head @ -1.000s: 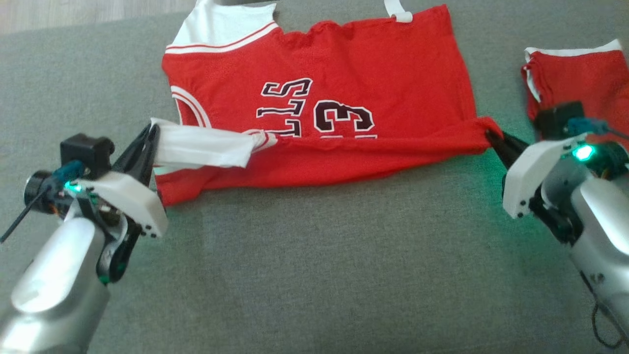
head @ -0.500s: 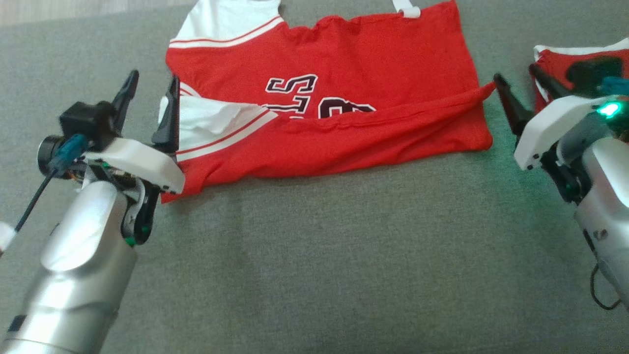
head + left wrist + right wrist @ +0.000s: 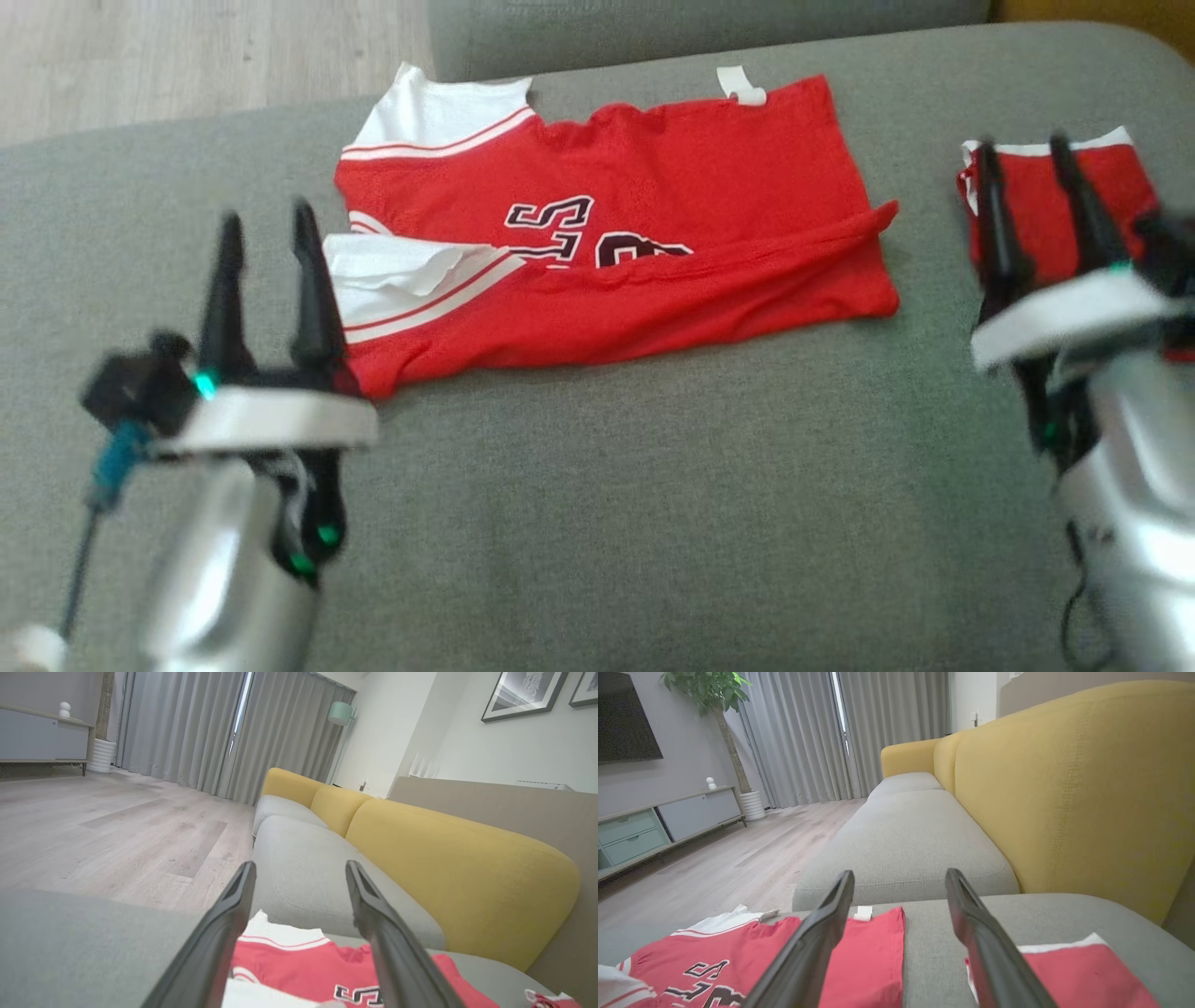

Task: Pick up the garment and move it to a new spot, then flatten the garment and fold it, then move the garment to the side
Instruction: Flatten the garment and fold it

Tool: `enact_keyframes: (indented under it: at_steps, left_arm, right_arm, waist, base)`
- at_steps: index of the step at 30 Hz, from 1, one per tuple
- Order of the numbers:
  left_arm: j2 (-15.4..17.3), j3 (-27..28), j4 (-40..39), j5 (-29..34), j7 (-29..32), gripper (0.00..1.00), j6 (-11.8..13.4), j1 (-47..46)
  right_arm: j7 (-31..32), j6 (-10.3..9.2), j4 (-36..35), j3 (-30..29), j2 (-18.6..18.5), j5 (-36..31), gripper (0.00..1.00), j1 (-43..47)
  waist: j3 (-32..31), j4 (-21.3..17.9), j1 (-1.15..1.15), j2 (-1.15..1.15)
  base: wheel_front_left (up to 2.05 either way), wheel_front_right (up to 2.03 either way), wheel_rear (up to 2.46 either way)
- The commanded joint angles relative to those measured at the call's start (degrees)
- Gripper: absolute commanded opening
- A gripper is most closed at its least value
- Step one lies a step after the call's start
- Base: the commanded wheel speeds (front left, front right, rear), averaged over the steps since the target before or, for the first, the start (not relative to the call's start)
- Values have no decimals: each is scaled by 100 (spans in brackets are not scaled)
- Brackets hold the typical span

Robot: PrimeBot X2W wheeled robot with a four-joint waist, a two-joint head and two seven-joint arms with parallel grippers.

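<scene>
Sofa (image 3: 653,485) holds jersey (image 3: 672,177); second red garment (image 3: 1036,205) beside.

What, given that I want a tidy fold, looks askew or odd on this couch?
The red jersey is folded crooked: the near edge turned over it runs slanted in the head view, rising toward the right, and partly covers the lettering. A white flap lies crumpled at its left end.
</scene>
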Motion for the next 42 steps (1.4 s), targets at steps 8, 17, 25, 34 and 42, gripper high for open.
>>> enact_keyframes:
  at_steps: [8, 17, 25, 34, 42]
  left_arm:
    - [-452, 447, -254, 557, -28, 100, -76, 967]
    - [-624, 644, 145, 885, -28, 100, -210, 976]
    - [-524, 586, 1113, 911, 532, 100, -26, 526]
    - [-287, 625, 2080, 997, 1187, 100, 388, -36]
    - [-238, 472, 2491, 991, 1763, 100, 371, -239]
  right_arm:
    - [-62, 37, -1176, -1082, 1025, -1333, 100, 1561]
    - [-58, 37, -1475, -1200, 1277, -1696, 100, 1759]
    - [-14, 37, -1592, -1130, 1312, -1726, 100, 1635]
    - [-17, 37, -1632, -982, 1341, -1667, 100, 1502]
    - [9, 37, -1588, -961, 1354, -1630, 100, 1446]
  waist:
    - [-209, 21, 1, 0]
    - [-148, -37, 1, 0]
    - [91, -116, 1, 0]
    - [355, -281, 1, 0]
    - [424, -319, 1, 0]
  base:
    - [0, 0, 0]
    - [0, 0, 0]
    - [0, 0, 0]
    - [0, 0, 0]
    - [0, 0, 0]
